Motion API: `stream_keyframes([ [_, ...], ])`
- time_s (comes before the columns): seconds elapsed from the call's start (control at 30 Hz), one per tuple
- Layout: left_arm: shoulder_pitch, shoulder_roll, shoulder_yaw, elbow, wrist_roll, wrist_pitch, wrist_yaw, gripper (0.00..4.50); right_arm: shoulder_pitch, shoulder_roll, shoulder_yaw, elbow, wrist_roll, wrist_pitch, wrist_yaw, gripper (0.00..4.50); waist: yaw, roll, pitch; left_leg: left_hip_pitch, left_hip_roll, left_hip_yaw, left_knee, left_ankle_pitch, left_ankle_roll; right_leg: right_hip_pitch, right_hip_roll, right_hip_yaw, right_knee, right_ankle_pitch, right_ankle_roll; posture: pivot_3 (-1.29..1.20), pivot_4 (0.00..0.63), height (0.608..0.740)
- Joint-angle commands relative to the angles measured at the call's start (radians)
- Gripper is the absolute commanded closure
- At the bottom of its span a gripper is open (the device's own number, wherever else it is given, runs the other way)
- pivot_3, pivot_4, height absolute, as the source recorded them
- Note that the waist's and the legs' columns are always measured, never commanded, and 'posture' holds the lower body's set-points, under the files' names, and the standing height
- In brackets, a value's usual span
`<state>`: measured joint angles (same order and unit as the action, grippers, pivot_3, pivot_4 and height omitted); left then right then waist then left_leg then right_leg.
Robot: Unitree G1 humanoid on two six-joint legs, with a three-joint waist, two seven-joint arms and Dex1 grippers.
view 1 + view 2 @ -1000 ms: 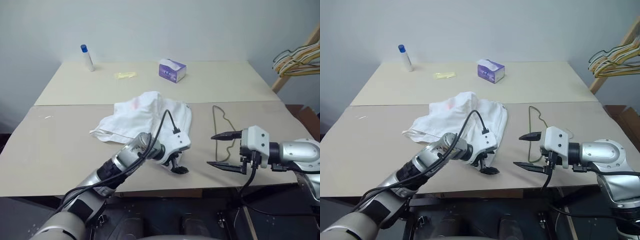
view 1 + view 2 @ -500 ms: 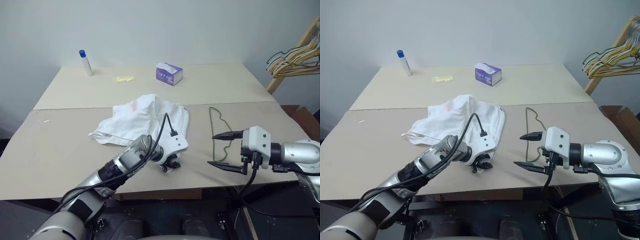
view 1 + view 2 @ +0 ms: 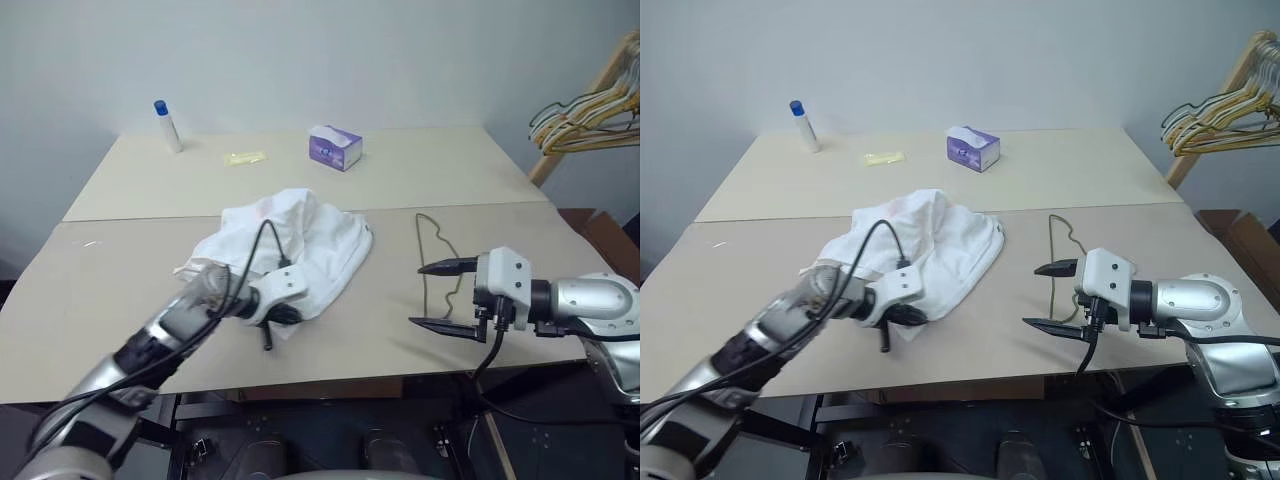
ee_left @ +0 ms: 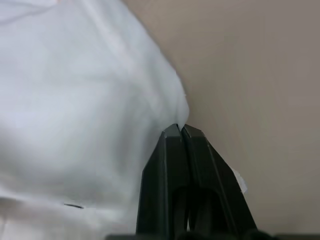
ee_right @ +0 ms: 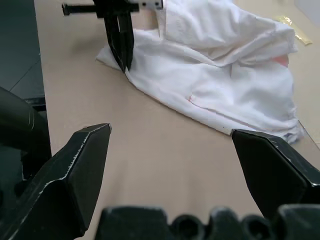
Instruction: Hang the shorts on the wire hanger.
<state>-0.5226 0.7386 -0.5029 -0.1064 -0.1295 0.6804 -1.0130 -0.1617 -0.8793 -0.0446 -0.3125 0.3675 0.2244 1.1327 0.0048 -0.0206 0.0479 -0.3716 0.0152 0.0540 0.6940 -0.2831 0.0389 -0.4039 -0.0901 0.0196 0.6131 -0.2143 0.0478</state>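
Black left fingers (image 4: 176, 150) pinched on shorts (image 4: 75, 100).

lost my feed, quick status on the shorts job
Left gripper shut on shorts edge. Right gripper open, beside wire hanger flat on table. Nothing between.

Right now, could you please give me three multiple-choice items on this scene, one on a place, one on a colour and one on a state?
1. Where does the wire hanger lie?
A. on the shorts
B. on the table between the shorts and the right gripper
C. on the rack

2. What colour is the tissue box?
A. purple
B. red
C. green

3. How is the left gripper?
A. wide open
B. shut at the edge of the shorts
C. holding the hanger

Key: B, the wire lies beside the right gripper; A, the box is purple; B, its fingers meet at the cloth's edge.
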Motion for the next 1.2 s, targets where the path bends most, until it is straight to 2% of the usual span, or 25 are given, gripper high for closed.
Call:
stream_keyframes([
  [0.03,0.057,0.089,0.152,-0.044,-0.046,-0.193,-0.078,4.45,-0.065,0.04,0.083,0.065,-0.145,-0.137,-0.046,0.0,0.007,0.0,0.0,0.0,0.0,0.0,0.0,0.0,0.0,0.0,0.0,0.0,0.0,0.0,0.0,0.08,0.015,0.74],
  [0.1,0.124,0.14,0.252,-0.048,-0.086,-0.312,-0.119,4.45,-0.124,0.081,0.163,0.162,-0.291,-0.231,-0.118,0.0,0.006,0.0,0.0,0.0,0.0,0.001,0.0,0.0,0.0,-0.001,-0.001,0.0,0.0,0.0,0.0,0.09,0.015,0.74],
  [0.2,0.188,0.199,0.363,-0.065,-0.138,-0.371,-0.173,4.45,-0.222,0.153,0.254,0.334,-0.463,-0.339,-0.236,0.0,0.008,0.0,0.0,-0.001,0.0,0.003,0.0,0.0,0.0,-0.001,-0.002,-0.001,0.0,0.0,0.0,0.11,0.017,0.74],
  [0.43,0.285,0.267,0.584,-0.132,-0.226,-0.344,-0.175,4.45,-0.451,0.288,0.432,0.771,-0.796,-0.599,-0.547,0.0,0.025,0.0,0.0,-0.003,0.0,0.006,0.0,0.0,-0.001,-0.002,-0.002,-0.002,0.001,0.0,0.0,0.18,0.018,0.74],
  [0.6,0.322,0.27,0.618,-0.182,-0.214,-0.316,-0.13,4.45,-0.564,0.318,0.514,1.031,-0.938,-0.709,-0.707,0.0,0.042,0.0,0.0,-0.002,-0.001,0.007,-0.001,0.001,-0.002,-0.002,-0.002,-0.003,0.001,0.0,0.0,0.24,0.016,0.74],
  [0.7,0.345,0.255,0.585,-0.246,-0.227,-0.262,-0.111,4.45,-0.604,0.331,0.519,1.118,-0.942,-0.747,-0.732,0.0,0.049,0.0,0.0,0.0,-0.001,0.007,-0.001,0.001,-0.002,0.0,-0.002,-0.003,0.002,0.0,0.0,0.25,0.016,0.74],
  [0.8,0.358,0.241,0.489,-0.314,-0.232,-0.167,-0.109,3.9,-0.611,0.337,0.493,1.123,-0.885,-0.773,-0.685,0.0,0.058,-0.001,-0.001,0.001,0.0,0.006,-0.001,0.001,-0.002,0.001,-0.002,-0.003,0.002,0.0,0.0,0.25,0.014,0.74],
  [0.87,0.339,0.234,0.414,-0.321,-0.179,-0.134,-0.083,3.33,-0.603,0.33,0.485,1.102,-0.861,-0.789,-0.652,0.0,0.061,-0.001,-0.001,0.0,0.0,0.006,-0.001,0.001,-0.002,0.001,-0.001,-0.003,0.002,0.0,0.0,0.24,0.015,0.74],
  [1.2,0.185,0.122,0.081,-0.15,0.192,-0.176,0.066,0.06,-0.555,0.282,0.455,0.997,-0.77,-0.83,-0.514,0.0,0.065,-0.001,-0.001,0.0,-0.001,0.006,-0.002,0.001,-0.002,0.0,-0.001,-0.003,0.002,0.0,0.0,0.2,0.011,0.74],
])
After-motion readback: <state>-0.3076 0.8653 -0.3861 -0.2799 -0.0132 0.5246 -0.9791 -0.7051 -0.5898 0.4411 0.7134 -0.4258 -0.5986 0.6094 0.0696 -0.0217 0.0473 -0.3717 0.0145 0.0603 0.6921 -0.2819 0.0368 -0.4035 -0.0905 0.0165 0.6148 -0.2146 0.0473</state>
